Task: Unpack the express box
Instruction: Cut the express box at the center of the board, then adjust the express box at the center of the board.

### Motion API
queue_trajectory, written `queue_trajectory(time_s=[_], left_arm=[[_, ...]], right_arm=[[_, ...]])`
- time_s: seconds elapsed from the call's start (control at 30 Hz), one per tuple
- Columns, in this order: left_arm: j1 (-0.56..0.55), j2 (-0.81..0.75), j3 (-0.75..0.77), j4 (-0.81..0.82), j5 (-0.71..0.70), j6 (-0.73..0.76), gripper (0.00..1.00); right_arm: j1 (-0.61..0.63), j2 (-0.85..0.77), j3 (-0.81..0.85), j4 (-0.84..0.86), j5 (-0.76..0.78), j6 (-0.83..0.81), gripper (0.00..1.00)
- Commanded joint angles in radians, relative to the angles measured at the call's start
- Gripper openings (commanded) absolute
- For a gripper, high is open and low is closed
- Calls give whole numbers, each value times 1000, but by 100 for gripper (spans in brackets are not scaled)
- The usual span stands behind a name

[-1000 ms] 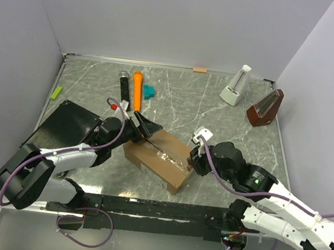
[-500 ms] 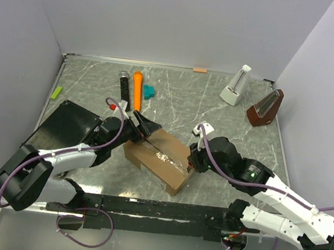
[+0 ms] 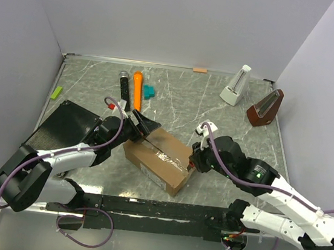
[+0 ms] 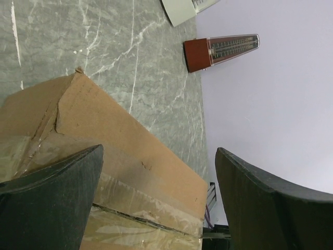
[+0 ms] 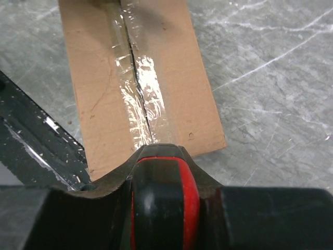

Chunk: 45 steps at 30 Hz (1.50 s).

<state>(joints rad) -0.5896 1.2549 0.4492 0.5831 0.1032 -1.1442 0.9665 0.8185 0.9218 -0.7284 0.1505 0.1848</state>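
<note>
While the express box [image 3: 161, 161] lies closed on the grey marbled table [image 3: 217, 116], near the front middle and with its taped seam upward, its far-left end is straddled by the left gripper [image 3: 145, 127], whose fingers [image 4: 52, 203] are spread wide. At the opposite end, a red-and-black tool [image 5: 164, 208] is pinched in the right gripper [image 3: 194, 160], roughly in line with the seam.
</note>
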Motion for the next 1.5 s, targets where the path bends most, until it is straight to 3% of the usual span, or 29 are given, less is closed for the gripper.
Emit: queue_trajectory(time_s=[0.0,0.33,0.6,0.9,1.07,1.27,1.37,1.47], left_arm=[[31,35,-38,-197,-100,80,95],[31,46,-30,-198,-100,81,95],[40,-37,26,-144,-24,172,99],[40,-121,152,-189,47,278,97],[40,-181,174,-281,-40,302,97],[102,-233,178,-632,-310,249,97],[184,-258,106,-649,-265,209,97],[234,-273,22,-550,-188,189,97]], right_arm=[[3,-45,60,-207,-5,-80,0],[3,-116,43,-178,-45,-120,0],[-52,-38,6,-128,104,63,0],[-213,37,-49,-80,14,212,0],[-242,60,-47,-104,-3,249,0],[-296,67,-135,-59,-46,332,0],[-311,82,-187,-8,-69,380,0],[-316,110,-233,52,-84,421,0]])
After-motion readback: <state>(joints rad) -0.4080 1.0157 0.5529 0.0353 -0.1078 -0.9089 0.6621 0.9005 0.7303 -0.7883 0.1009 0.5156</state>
